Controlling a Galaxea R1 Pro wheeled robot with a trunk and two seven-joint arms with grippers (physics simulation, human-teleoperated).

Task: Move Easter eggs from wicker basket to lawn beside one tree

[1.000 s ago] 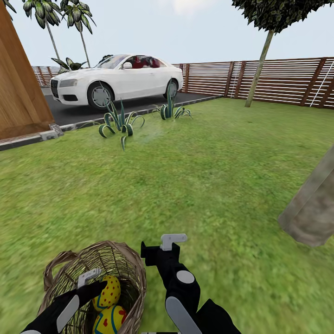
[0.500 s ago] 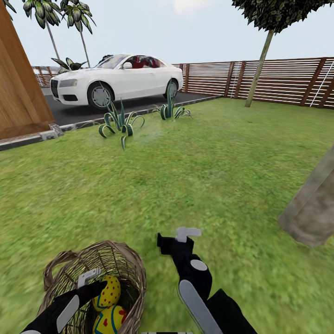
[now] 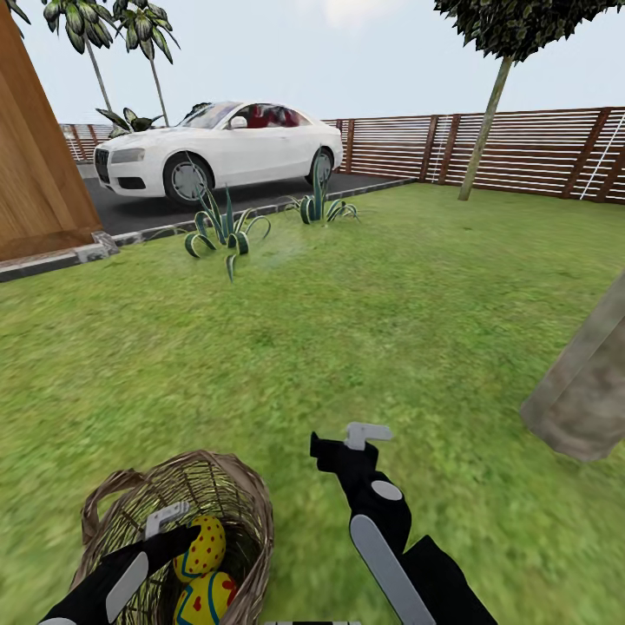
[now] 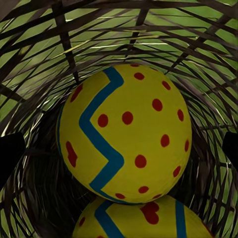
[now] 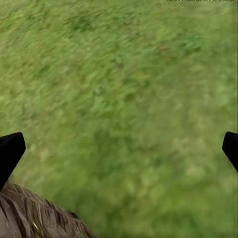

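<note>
So I'm parked on the lawn (image 3: pixel 373 295) in the garden, the brown slat fence (image 3: pixel 521 152) running along the back, a white car (image 3: pixel 217 148) sitting on the driveway, and a thick grey-brown tree (image 3: pixel 586 391) trunk leaning in just off to my right. That trunk is looking like the obvious drop spot, I'm guessing.

What's actually changing: my right gripper (image 3: pixel 351 443) is swinging away from the wicker basket (image 3: pixel 247 495) and out toward the tree side. A second ago it was sitting right beside the rim, and now it's well clear of it over bare grass. The camera and everything else are staying put. In the right wrist view I'm seeing both of that gripper's fingertips (image 5: pixel 10 151) spread wide at the edges with nothing but grass between them, so it's released and empty.

My left gripper (image 3: pixel 174 521) is hanging down inside the basket the whole time, not budging. Jaws are spread wide either side of the top Easter egg (image 4: pixel 124 134), not touching it as far as I'm seeing, so not grasping yet. A second egg (image 4: pixel 144 220) is sitting right under it, touching. From the head view I'm counting those two eggs in there; a third I can't make out.

Meaning, I reckon: no egg is out yet.
</note>
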